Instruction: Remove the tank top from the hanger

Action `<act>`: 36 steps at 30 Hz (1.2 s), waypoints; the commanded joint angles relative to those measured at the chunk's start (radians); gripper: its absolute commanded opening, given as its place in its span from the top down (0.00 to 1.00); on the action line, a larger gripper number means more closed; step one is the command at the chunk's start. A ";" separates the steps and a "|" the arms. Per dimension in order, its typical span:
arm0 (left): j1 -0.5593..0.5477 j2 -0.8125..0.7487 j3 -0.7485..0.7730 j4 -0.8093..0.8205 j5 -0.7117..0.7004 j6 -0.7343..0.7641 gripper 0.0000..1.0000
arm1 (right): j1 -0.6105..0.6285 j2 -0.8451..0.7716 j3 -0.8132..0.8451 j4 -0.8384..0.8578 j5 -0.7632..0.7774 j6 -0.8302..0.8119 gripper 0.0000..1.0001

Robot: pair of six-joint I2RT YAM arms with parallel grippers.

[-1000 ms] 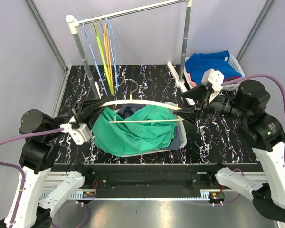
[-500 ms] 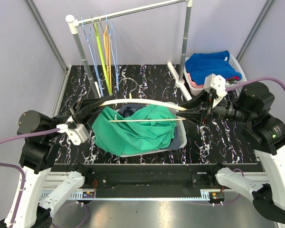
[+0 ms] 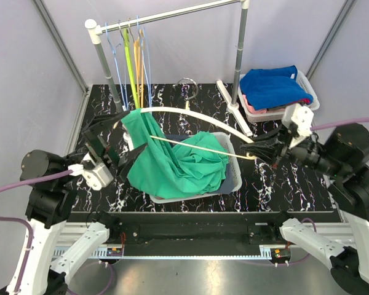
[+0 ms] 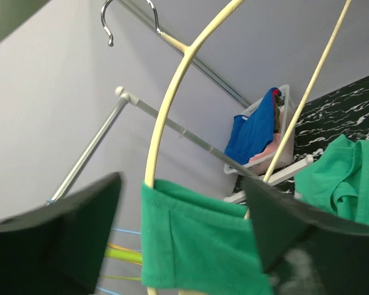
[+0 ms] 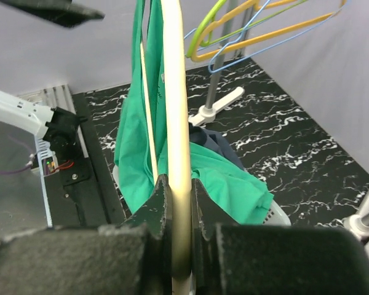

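Note:
The cream hanger (image 3: 197,114) is held slanted above the white basket (image 3: 234,179). My right gripper (image 3: 259,147) is shut on its right end; in the right wrist view the jaws (image 5: 177,184) pinch the hanger's bar (image 5: 175,92). The green tank top (image 3: 172,166) hangs by a strap from the hanger's left end and trails down into the basket. My left gripper (image 3: 120,140) stands open at that end. In the left wrist view the green strap (image 4: 197,246) sits on the hanger (image 4: 172,98) between the gripper's spread fingers (image 4: 183,184), apart from both.
A clothes rail with coloured hangers (image 3: 132,61) stands at the back left, its right post (image 3: 241,55) to the right of the hanger's hook (image 3: 187,86). A basket of blue clothes (image 3: 273,86) sits at the back right. A navy garment (image 3: 172,142) lies under the tank top.
My right gripper shut on the hanger's right end and drew it right. My left gripper opened and let go. The hanger's left end rose, lifting the tank top's strap.

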 commanded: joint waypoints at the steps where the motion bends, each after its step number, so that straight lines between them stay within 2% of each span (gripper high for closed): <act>1: -0.004 -0.027 -0.009 0.057 -0.024 -0.014 0.01 | 0.001 -0.053 0.009 0.054 0.104 0.026 1.00; 5: -0.004 -0.053 -0.026 0.018 -0.032 -0.025 0.01 | -0.001 -0.085 -0.006 0.024 0.116 0.024 1.00; 12: -0.004 -0.158 -0.221 0.025 -0.072 -0.027 0.01 | -0.001 -0.121 0.000 -0.041 0.117 0.018 1.00; 18: -0.004 -0.120 -0.190 0.050 -0.148 -0.094 0.01 | -0.001 -0.118 0.018 -0.075 0.113 0.014 1.00; 23: -0.004 -0.127 -0.204 0.001 -0.190 -0.276 0.01 | -0.001 -0.125 0.024 -0.078 0.136 -0.005 1.00; 31: -0.004 -0.169 -0.286 -0.050 -0.090 -0.555 0.01 | 0.000 -0.118 0.044 -0.042 0.179 -0.023 1.00; 36: -0.011 -0.155 -0.351 -0.048 -0.060 -0.605 0.01 | -0.001 -0.119 0.058 -0.021 0.162 -0.023 1.00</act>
